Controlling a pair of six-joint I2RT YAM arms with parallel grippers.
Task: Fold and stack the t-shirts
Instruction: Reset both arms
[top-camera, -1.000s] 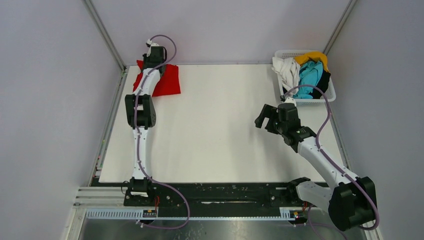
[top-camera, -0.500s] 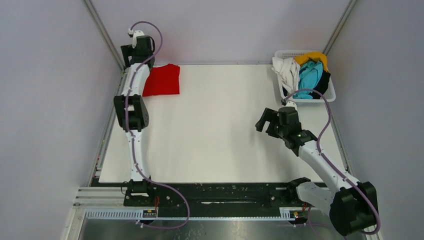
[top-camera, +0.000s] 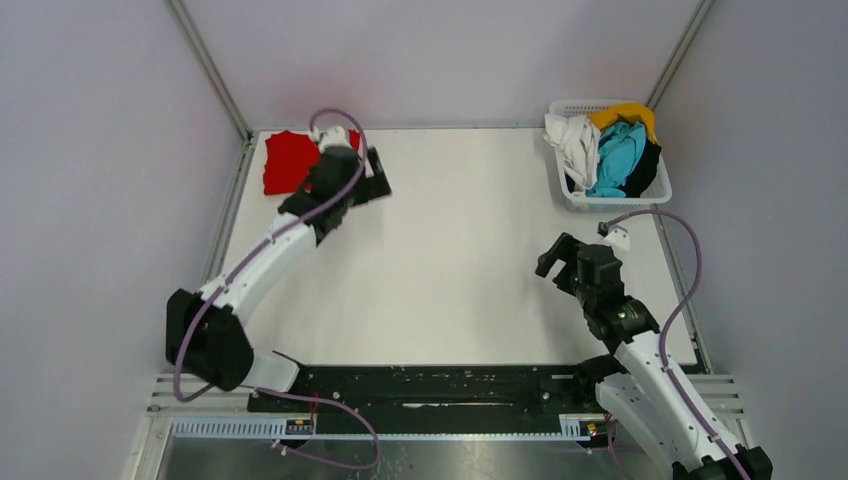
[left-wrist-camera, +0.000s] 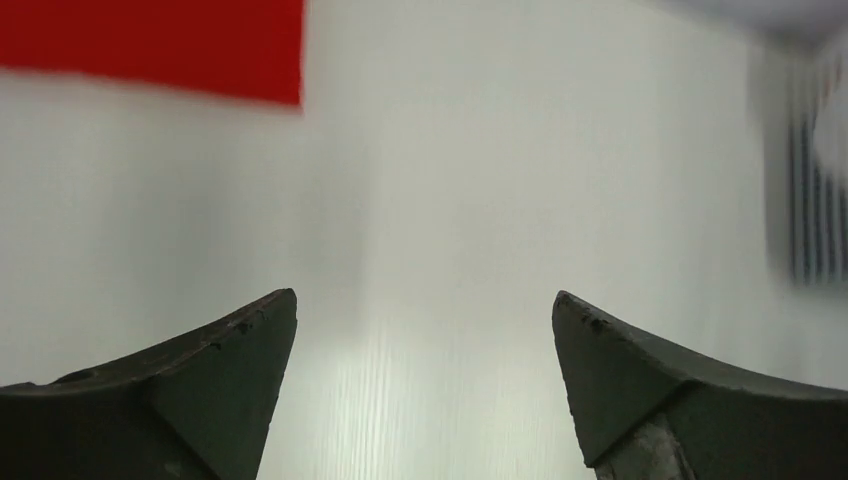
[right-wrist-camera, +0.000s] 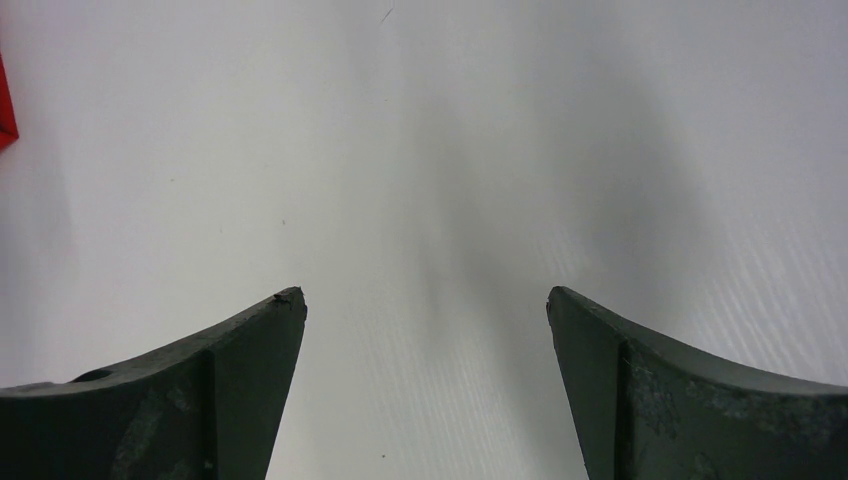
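Note:
A bright red t-shirt (top-camera: 285, 160) lies folded flat at the table's far left corner; the left wrist view shows its edge (left-wrist-camera: 150, 45) at top left. My left gripper (top-camera: 378, 186) hovers just right of it, open and empty (left-wrist-camera: 425, 300) over bare table. My right gripper (top-camera: 552, 258) is at the right, nearer the front, open with nothing between its fingers (right-wrist-camera: 425, 295). White (top-camera: 572, 140), yellow (top-camera: 625, 115), turquoise (top-camera: 615, 155) and black (top-camera: 645, 165) t-shirts are bundled in the basket.
The white lattice basket (top-camera: 612, 203) stands at the far right corner, and shows blurred at the right edge of the left wrist view (left-wrist-camera: 810, 200). The white table (top-camera: 450, 250) is bounded by grey walls on both sides and at the back.
My left gripper opened and let go of the red t-shirt, then swung right and nearer, away from the corner. The right arm drew back toward the front edge.

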